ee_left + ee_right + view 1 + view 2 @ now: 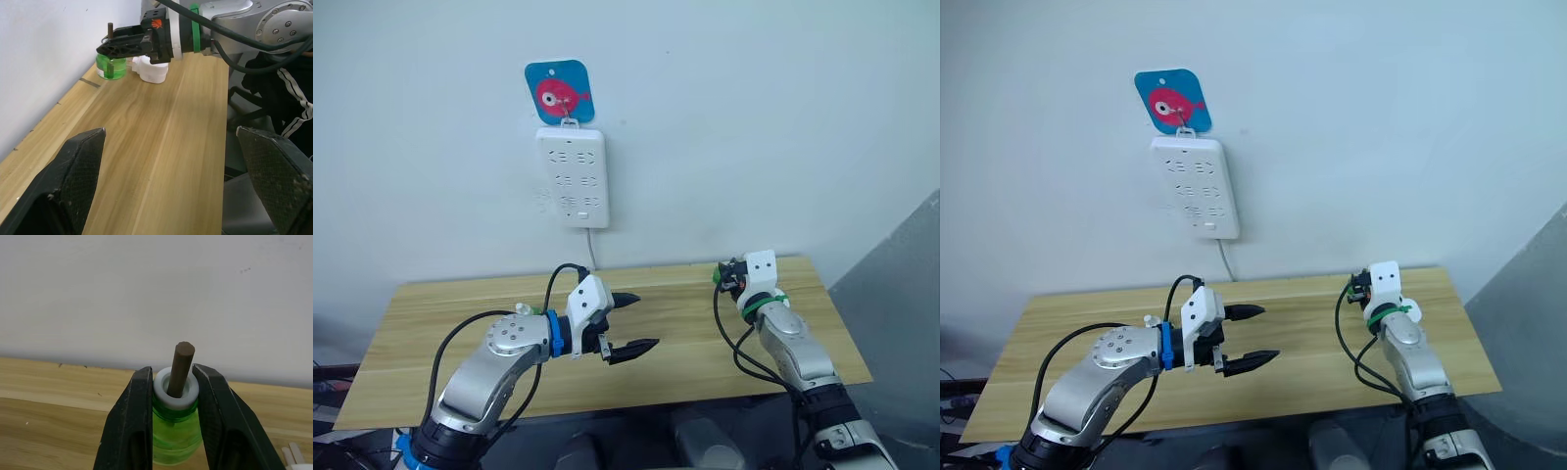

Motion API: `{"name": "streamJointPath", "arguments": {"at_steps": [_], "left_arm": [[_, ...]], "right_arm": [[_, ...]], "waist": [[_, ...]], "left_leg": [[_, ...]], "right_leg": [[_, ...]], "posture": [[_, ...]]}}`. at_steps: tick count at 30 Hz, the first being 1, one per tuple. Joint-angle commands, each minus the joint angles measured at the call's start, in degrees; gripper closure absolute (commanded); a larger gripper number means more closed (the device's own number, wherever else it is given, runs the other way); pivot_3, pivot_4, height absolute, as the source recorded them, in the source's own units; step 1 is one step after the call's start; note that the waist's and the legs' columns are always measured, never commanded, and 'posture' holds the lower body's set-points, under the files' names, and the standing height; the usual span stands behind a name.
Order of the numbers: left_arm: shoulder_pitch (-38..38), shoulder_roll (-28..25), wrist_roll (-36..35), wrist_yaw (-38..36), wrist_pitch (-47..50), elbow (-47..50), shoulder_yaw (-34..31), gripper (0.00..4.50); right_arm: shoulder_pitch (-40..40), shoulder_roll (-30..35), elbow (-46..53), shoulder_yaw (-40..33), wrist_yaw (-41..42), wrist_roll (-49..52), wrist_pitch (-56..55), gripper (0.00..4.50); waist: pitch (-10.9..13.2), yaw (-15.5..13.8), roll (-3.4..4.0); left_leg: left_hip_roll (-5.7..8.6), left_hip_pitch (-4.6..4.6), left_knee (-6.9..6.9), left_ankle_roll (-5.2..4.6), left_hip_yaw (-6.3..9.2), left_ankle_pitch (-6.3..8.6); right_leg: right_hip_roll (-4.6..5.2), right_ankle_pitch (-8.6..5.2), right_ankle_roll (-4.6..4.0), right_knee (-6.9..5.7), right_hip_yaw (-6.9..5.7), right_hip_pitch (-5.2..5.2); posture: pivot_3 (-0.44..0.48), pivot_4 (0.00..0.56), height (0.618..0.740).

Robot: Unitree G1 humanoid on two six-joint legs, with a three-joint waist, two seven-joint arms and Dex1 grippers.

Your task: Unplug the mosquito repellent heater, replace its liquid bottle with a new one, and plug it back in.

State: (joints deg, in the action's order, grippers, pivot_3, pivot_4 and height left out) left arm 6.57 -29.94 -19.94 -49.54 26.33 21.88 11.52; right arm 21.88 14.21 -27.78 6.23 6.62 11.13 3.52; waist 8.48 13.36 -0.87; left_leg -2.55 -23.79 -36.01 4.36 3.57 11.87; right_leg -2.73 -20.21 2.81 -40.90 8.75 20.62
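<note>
My right gripper (pixel 172 374) is shut on the white-collared neck of a green liquid bottle (pixel 176 435) with a brown wick, at the back right of the wooden table (pixel 685 323) close to the wall. Seen from the left wrist, the bottle (pixel 110 67) rests at table level, and the white mosquito repellent heater (pixel 151 71) lies on the table right beside it, not plugged in. Over the table's middle, my left gripper (pixel 648 319) hovers open and holds nothing, well apart from both.
A white multi-socket power strip (pixel 573 176) hangs on the wall above the table, below a blue tag with a red fish (pixel 559 91). Its cord (pixel 593 250) drops behind the table. The wall runs along the table's back edge.
</note>
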Motion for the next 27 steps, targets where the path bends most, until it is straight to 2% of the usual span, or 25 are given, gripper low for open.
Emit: {"name": "streamJointPath", "arguments": {"at_steps": [1,5,10,17,20,21,23,27], "left_arm": [[0.4,1.9,1.1,2.9,-1.5,2.3,0.8,0.00],[0.2,2.4,1.9,4.5,-1.6,2.2,0.6,0.00],[-1.0,1.9,2.2,5.3,-1.6,2.8,0.6,0.00],[-2.2,2.1,2.0,6.1,-1.7,2.6,0.2,0.00],[-3.0,2.7,1.3,6.5,-2.8,2.4,-0.8,0.00],[-3.7,2.9,0.5,6.5,-3.4,2.7,-1.7,0.00],[-5.0,2.8,-0.1,6.6,-4.0,3.4,-3.3,0.00],[-11.6,1.4,0.9,7.6,-8.1,4.0,-8.4,0.00]], "right_arm": [[4.6,-2.2,-14.0,-1.2,1.2,-3.5,-9.0,3.65],[7.3,-3.1,-22.2,-2.4,1.3,-5.7,-14.2,3.65],[8.8,-3.8,-27.6,-3.0,0.9,-7.6,-16.9,3.65],[8.5,-4.5,-27.7,-5.0,1.3,-7.9,-18.5,1.35],[5.8,-4.6,-21.4,-5.9,1.3,-7.3,-19.0,0.24],[3.8,-4.7,-16.7,-6.2,1.6,-6.7,-18.5,0.05],[-0.5,-4.7,-7.6,-6.5,2.6,-5.5,-16.4,0.05],[-13.5,-1.1,18.6,-4.2,7.9,-3.8,-7.5,0.05]], "waist": [[0.3,-0.5,-0.24],[0.4,-1.2,-0.23],[0.4,-1.7,-0.22],[0.4,-2.3,-0.21],[0.4,-2.3,-0.21],[0.4,-2.3,-0.20],[0.4,-2.3,-0.18],[0.5,-2.4,-0.07]], "left_leg": [[-0.01,0.21,-0.02,0.00,-0.02,0.00],[-0.01,0.42,0.05,-0.01,0.02,0.01],[-0.01,0.42,0.04,0.00,0.01,0.01],[0.00,0.43,0.02,0.00,0.02,0.01],[-0.01,0.43,0.03,0.00,0.03,0.01],[-0.01,0.42,0.05,0.00,0.05,0.01],[-0.03,0.40,0.08,0.00,0.09,0.02],[-0.05,0.31,0.14,0.07,0.18,0.06]], "right_leg": [[0.01,0.00,0.00,0.02,0.03,-0.18],[0.01,-0.01,0.01,0.04,0.01,-0.39],[0.02,0.00,0.01,0.07,0.02,-0.41],[0.03,0.00,0.01,0.06,0.03,-0.42],[0.03,0.00,0.01,0.06,0.02,-0.42],[0.03,0.00,0.01,0.06,0.00,-0.41],[0.03,-0.01,0.01,0.06,-0.04,-0.40],[0.03,-0.04,-0.03,0.07,-0.07,-0.30]], "posture": [[-0.123,0.126,0.733],[-0.123,0.126,0.733],[-0.108,0.129,0.733],[-0.118,0.122,0.733],[-0.119,0.118,0.733],[-0.119,0.119,0.733],[-0.121,0.121,0.733],[-0.129,0.132,0.733]]}}
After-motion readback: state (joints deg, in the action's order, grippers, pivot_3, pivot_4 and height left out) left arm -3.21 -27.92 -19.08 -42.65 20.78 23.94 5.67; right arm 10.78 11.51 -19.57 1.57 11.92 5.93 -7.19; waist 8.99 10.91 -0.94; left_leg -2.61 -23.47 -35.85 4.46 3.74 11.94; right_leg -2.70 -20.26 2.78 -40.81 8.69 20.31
